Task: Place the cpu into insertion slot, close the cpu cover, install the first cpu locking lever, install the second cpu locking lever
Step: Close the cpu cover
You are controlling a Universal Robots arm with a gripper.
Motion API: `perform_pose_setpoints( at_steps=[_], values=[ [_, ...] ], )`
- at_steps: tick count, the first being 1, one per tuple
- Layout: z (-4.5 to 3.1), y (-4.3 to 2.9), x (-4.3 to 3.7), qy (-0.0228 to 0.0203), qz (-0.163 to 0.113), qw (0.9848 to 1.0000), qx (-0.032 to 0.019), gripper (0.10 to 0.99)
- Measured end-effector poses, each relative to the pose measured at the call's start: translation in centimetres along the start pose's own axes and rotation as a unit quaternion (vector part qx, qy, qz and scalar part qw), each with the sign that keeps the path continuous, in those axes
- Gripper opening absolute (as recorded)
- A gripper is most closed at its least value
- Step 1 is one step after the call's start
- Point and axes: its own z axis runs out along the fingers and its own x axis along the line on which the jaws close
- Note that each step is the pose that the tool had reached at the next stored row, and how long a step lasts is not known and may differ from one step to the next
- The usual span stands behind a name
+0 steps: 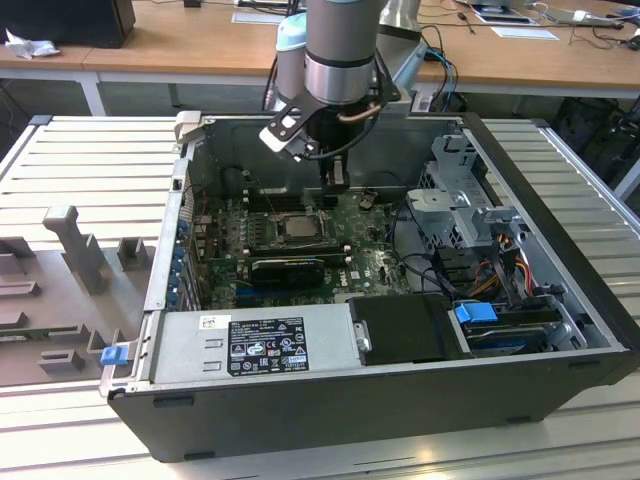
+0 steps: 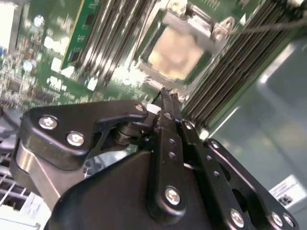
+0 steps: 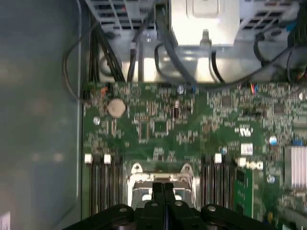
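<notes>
Pale silvery-beige metal, flat and square, the cpu lies in the insertion slot, and the thin, shiny cpu cover frames it. Green circuit board and ribbed black memory slots surround the socket. The arm drops straight down into the open case. The gripper has its black fingers pressed together on nothing, tips just beside the socket's edge.

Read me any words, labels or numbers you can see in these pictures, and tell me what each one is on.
Nothing can be quoted; all the print is too small or blurred.
Black label on the power supply, exterior view: too small.
Small white sticker beside it: too small.
White label on the case wall, second wrist view: blurred.
Board sticker on the board, first wrist view: blurred.
</notes>
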Motion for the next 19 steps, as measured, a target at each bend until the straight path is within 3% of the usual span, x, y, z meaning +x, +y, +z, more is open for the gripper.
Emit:
perform_pose_setpoints(
  at_steps=[3, 10, 19],
  values=[
    [0.73, -0.81, -0.02, 0.0001, 0.0, 1.0, 0.0, 0.106],
    [2.14, -1.82, -0.07, 0.0003, -0.006, 1.0, 0.0011, 0.106],
    [2.14, -3.07, -0.07, 0.0003, -0.007, 1.0, 0.0011, 0.106]
  ],
)
